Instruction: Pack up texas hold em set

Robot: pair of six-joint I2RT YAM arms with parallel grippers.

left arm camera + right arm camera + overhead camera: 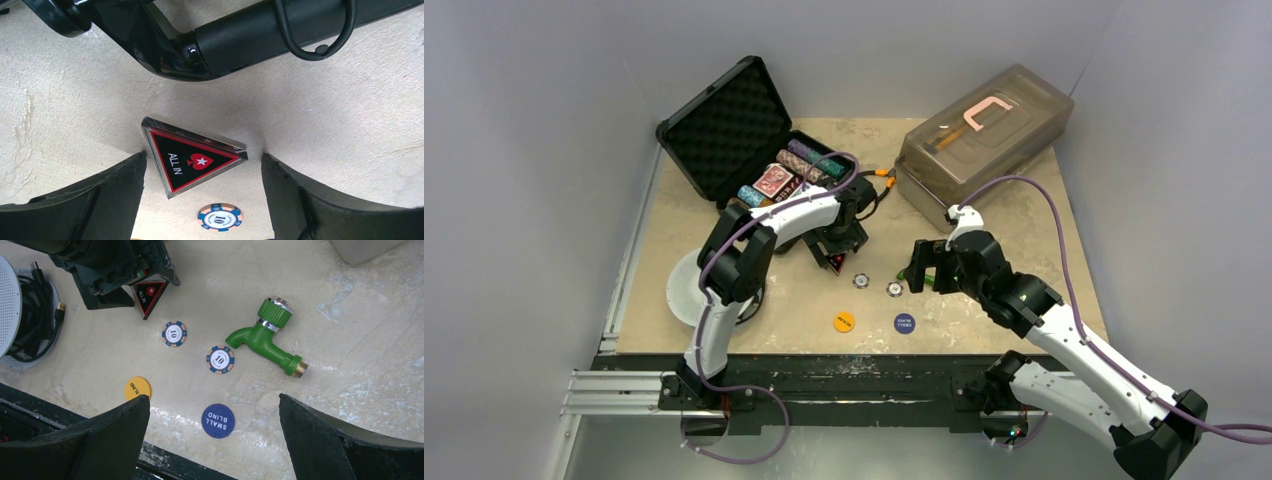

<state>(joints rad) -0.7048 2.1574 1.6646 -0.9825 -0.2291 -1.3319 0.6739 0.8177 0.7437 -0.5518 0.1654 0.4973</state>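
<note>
One flat, glossy black-and-red triangular marker (192,161) lay between the parted jaws of the left gripper (202,157), judged light, rigid and slippery, best pinched across opposite edges.

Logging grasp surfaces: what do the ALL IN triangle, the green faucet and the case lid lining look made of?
ALL IN triangle: probably clear acrylic over a printed face; glossy, see-through bevelled edges.
Green faucet: likely moulded plastic, smooth sheen, metallic-looking end rings.
Case lid lining: black egg-crate foam, matte, dimpled.
</note>
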